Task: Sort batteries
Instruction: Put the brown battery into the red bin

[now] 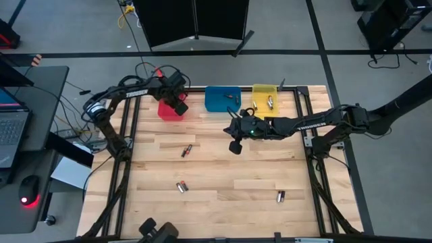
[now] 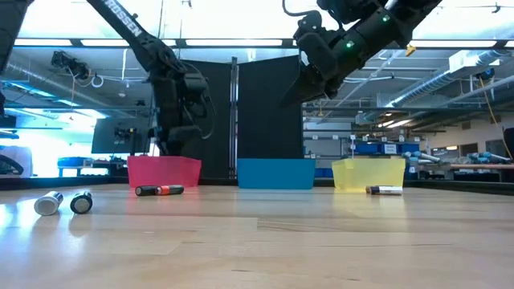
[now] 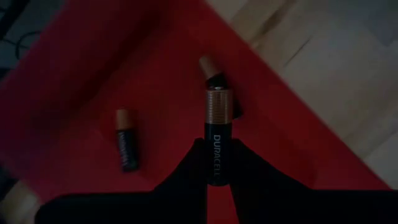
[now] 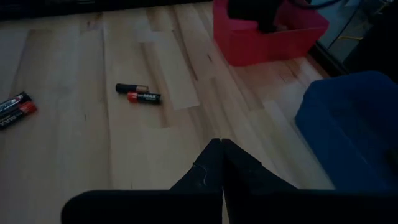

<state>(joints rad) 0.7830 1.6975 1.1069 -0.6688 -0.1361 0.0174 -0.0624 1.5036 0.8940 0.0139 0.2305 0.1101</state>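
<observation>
Two loose batteries [image 2: 63,203] lie well in front of red bin [image 2: 164,172] | left gripper [image 3: 214,165] clamped on a Duracell cell [image 3: 219,134] over that bin — likely to drop it with its kind | right gripper [image 4: 222,163] pressed together, empty, beside bin — waiting.

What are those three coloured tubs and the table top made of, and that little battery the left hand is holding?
The red bin and blue bin look like opaque moulded plastic. The yellow bin seems translucent plastic, since light shows through it. The table looks like pale wooden planks with visible grain. The battery in the left hand has a coppery metallic top and a black printed wrap, probably over metal.
</observation>
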